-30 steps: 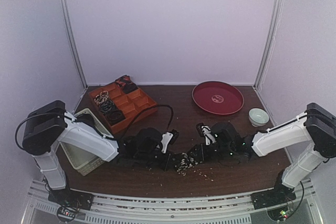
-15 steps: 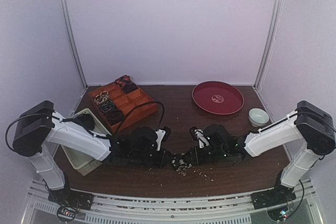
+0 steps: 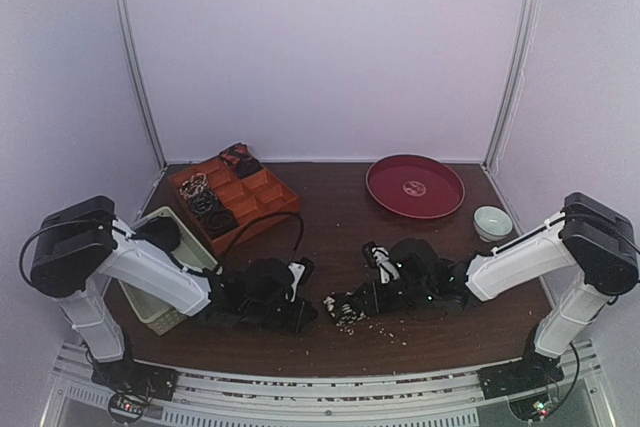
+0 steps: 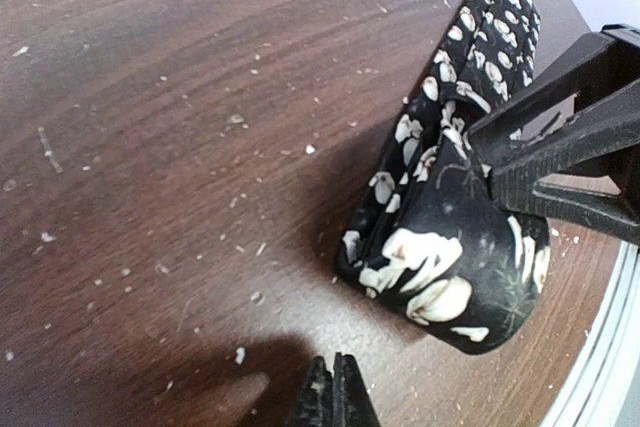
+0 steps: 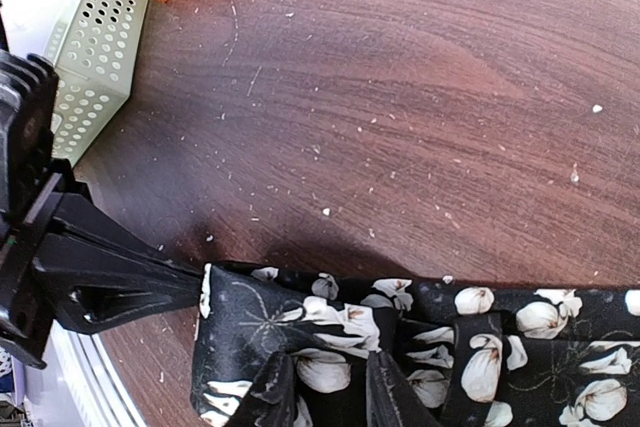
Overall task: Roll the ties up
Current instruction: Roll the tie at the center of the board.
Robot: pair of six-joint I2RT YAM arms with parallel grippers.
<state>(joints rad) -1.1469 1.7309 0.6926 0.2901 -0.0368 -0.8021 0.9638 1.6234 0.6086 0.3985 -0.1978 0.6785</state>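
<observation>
- The flowered black tie (image 5: 420, 332) is lying folded on the table (image 5: 400, 97) near its front edge, between my two claws;
- my right claw (image 5: 328, 387) is clenching the tie's fold;
- my left claw (image 4: 334, 395) is hovering low just beside it, tips pressed together, grasping nothing.

- Dark wood desk (image 4: 180, 97) fills most of the shot, with pale crumbs and specks all over it.
- A black tie (image 4: 440, 247) with white flowers lies right of centre, folded over itself into a loose loop at the near end, and its strip runs off toward the top right.
- The right arm's fingers (image 4: 570, 132) poke in from the right edge, black, with their tips right on the tie's fold.
- The left arm's fingers (image 4: 322, 402) are at the bottom, pinched together with nothing between them, just short of the tie.
</observation>
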